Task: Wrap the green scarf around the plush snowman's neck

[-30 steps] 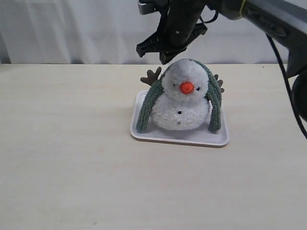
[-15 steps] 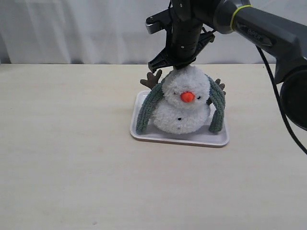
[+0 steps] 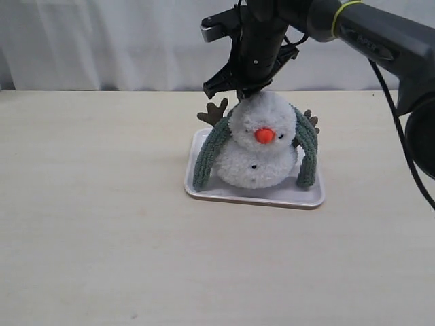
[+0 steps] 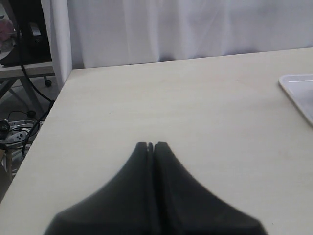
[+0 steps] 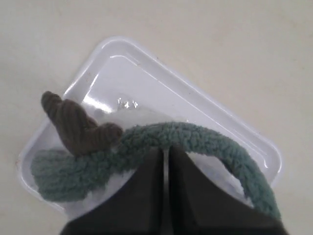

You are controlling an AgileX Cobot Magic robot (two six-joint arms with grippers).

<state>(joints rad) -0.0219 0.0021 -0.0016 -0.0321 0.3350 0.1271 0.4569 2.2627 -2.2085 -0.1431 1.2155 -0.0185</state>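
Observation:
The plush snowman [image 3: 262,153] sits upright on a white tray [image 3: 258,198], facing the exterior camera. The green scarf [image 3: 209,153] runs behind its head, and both ends hang down its sides onto the tray. My right gripper [image 3: 238,92] is shut, just behind the top of the head. In the right wrist view its tips [image 5: 165,148] touch the scarf [image 5: 195,139] beside a brown arm [image 5: 73,125]. The neck at the back is hidden. My left gripper [image 4: 150,145] is shut and holds nothing, above bare table far from the snowman.
The tray's corner [image 4: 299,90] shows at the edge of the left wrist view. The table's far left edge [image 4: 58,98] drops off to cables and a stand on the floor. A white curtain hangs behind the table.
My right gripper came down from above the snowman to just behind its head. The scarf, which lay over the crown, now sits behind the head, and the snowman rocked slightly.

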